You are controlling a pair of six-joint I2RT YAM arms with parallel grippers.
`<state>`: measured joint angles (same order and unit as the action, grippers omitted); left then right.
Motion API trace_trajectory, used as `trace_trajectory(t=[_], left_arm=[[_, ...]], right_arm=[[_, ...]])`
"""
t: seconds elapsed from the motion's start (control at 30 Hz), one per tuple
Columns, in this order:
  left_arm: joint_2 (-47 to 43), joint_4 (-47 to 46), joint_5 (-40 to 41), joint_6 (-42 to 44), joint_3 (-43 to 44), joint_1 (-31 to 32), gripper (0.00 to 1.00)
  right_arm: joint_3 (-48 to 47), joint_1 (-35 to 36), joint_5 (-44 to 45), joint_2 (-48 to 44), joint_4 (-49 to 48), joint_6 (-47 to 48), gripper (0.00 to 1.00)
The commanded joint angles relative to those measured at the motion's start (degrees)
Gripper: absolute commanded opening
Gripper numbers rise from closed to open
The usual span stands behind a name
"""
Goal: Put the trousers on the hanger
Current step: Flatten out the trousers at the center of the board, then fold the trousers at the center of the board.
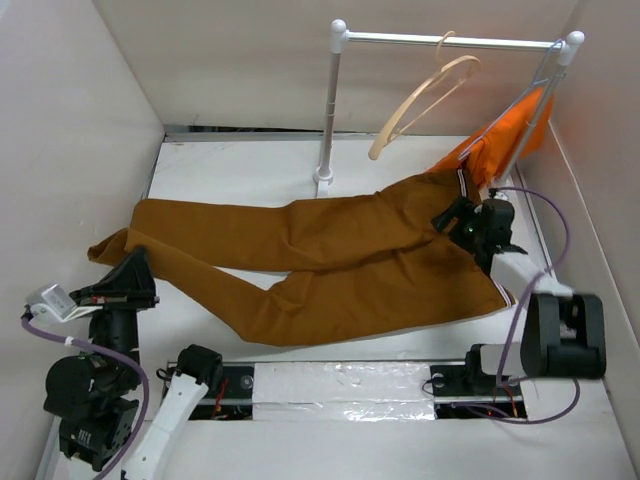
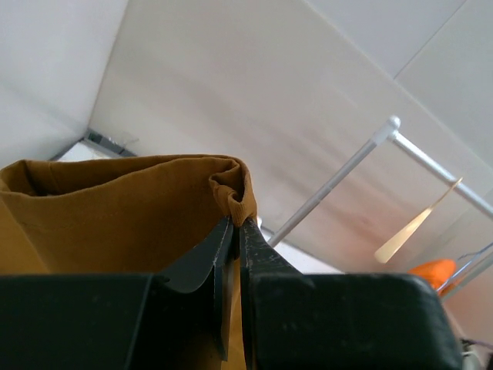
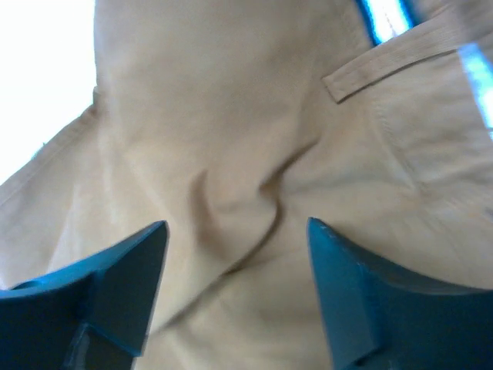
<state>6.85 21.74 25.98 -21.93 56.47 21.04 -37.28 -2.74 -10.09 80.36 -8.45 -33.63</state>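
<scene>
The rust-brown trousers lie spread across the table, legs to the left, striped waistband at the right. My left gripper is shut on the hem of a trouser leg at the left. My right gripper is open just above the waist area, with creased fabric between its fingertips. The beige wooden hanger hangs by its hook from the rail at the back; it also shows in the left wrist view.
A white clothes rail on a post stands at the back. A bright orange garment hangs at its right end. White walls enclose the table on three sides. Foil tape lies at the near edge.
</scene>
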Motion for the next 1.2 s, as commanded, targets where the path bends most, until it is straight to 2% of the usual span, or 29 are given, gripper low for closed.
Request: trace_trajectory(t=[0.0,0.07,0.1,0.17,0.2,0.27,0.3,0.37,0.47,0.5,0.53,0.57,0.63,0.67,0.83,0.97,1.07,1.13,1.17], left_arm=[[-1.23,-4.24,-3.38,-1.35,-3.29,0.32,0.0],[-1.49,-5.03,-4.7,-1.97,-4.87,0.32,0.0],[-1.66,-5.39,-4.88,-2.06,-5.48,0.32,0.0],[-2.28,-6.09,-4.62,-2.06,-6.98,1.54,0.0],[-2.72,-6.09,-4.18,-2.06,-7.33,2.07,0.0],[-4.03,-6.44,-2.87,-1.28,-8.21,2.61,0.0],[-4.47,-6.36,-1.73,-1.1,-8.3,4.17,0.0],[-5.97,-5.66,-0.67,-1.09,-7.95,4.71,0.0],[-6.68,-5.22,-0.14,-1.18,-8.21,6.3,0.0],[-6.68,-5.21,0.12,-1.18,-8.56,7.17,0.0],[-7.81,-5.13,0.13,-1.09,-8.83,7.7,0.0],[-8.34,-4.6,0.3,-1.09,-9.09,7.7,0.0],[-8.96,-4.33,0.3,-1.27,-9.27,7.7,0.0],[-9.22,-4.51,0.48,-1.27,-9.79,7.7,0.0],[-9.58,-4.33,1.27,-1.27,-10.32,7.7,0.0],[-9.31,-4.68,0.75,-1.44,-11.02,7.7,0.0],[-9.14,-5.21,-0.57,-1.36,-11.29,7.7,0.0],[-9.92,-5.48,-0.93,-1.44,-11.47,7.7,0.0],[-10.36,-5.48,-0.84,-1.53,-11.47,7.7,0.0]], right_arm=[[2.81,-2.17,5.5,-12.38,6.24,4.62,0.86],[7.55,-3.58,6.39,-19.15,12.36,4.19,0.86],[8.87,-4.11,9.44,-25.8,14.84,3.57,0.84],[12.9,-5.77,14.2,-32.16,21.41,1.2,0.74],[13.89,-6.74,16.31,-37.76,23.63,0.67,0.52],[15.38,-10.08,16.24,-42.28,30.46,0.14,0.32],[15.39,-10.96,15.98,-44.13,32.42,0.14,0.17],[15.83,-12.19,14.14,-47.39,33.41,-0.29,0.15],[16.62,-12.2,13.26,-42.59,29.92,-1.97,0.19],[17.41,-12.2,11.42,-40.04,27.98,-2.06,0.24],[18.02,-12.2,9.84,-36.97,24.83,-1.45,0.26],[18.38,-12.2,7.13,-29.89,19.49,-1.18,0.27],[15.49,-12.81,3.33,-22.21,17.6,0.66,0.27],[14.52,-12.29,2.28,-15.21,14.19,1.02,0.27],[5.21,-10.45,-1.25,0.4,11.17,4.44,0.27],[0.03,-10.44,-3.54,0.51,9.67,5.94,0.32],[-1.31,-11.22,-0.21,-5.81,16.49,6.82,0.49],[0.53,-11.75,5.23,-10.72,20.21,6.65,0.63],[1.93,-11.76,7.17,-16.66,23.1,5.6,0.66]])
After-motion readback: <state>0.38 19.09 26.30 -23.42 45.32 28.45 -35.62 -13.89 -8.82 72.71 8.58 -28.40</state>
